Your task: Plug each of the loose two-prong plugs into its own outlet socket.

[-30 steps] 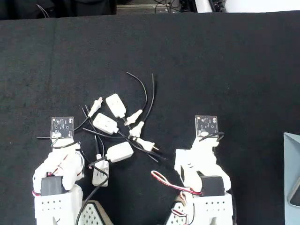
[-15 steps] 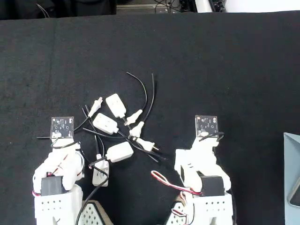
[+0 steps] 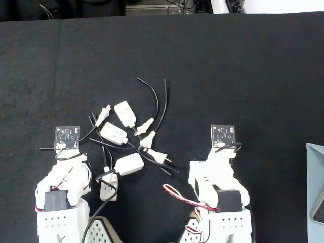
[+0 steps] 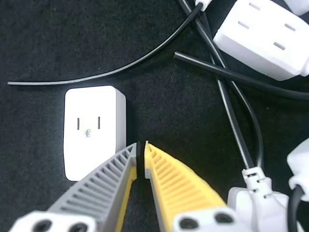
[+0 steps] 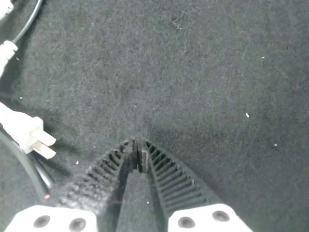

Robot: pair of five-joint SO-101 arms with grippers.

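Observation:
Several white outlet sockets (image 3: 113,133) and white two-prong plugs (image 3: 148,139) on black cords lie tangled on the black cloth between the arms. The left arm (image 3: 63,177) sits at the near left, the right arm (image 3: 217,174) at the near right. In the left wrist view my left gripper (image 4: 141,147) is shut on nothing, its tips just beside a white socket (image 4: 94,130) lying face up. A second socket (image 4: 263,36) and a plug (image 4: 256,193) lie farther off. My right gripper (image 5: 137,145) is shut and empty over bare cloth, with a two-prong plug (image 5: 29,133) off to one side.
A grey-blue object (image 3: 316,190) sits at the table's right edge. Black cords (image 3: 154,98) curl out behind the tangle. The black cloth (image 3: 228,66) stretches bare across the far half and between the right arm and the right edge.

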